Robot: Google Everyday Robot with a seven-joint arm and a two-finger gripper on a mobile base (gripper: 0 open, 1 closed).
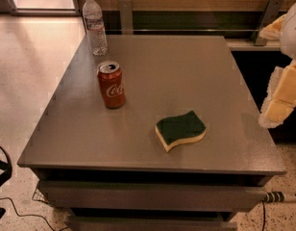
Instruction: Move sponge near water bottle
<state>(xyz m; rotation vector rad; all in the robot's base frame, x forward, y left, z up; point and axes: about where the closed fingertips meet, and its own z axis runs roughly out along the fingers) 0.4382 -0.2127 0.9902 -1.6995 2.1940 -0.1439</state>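
Sponge (pixel 180 129) sits low on the counter (pixel 186 71), apart from the tool (pixel 282 94).
Tool hangs at the right edge; it is open and empty.

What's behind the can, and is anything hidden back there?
The bottle stands behind the can, apart from it, at the table's far left corner. The can hides only a strip of table. The pincer hangs past the right edge.

Pincer (pixel 282 97) at far right, cut off by the edge, dark object (pixel 0 170) cropped at lower left
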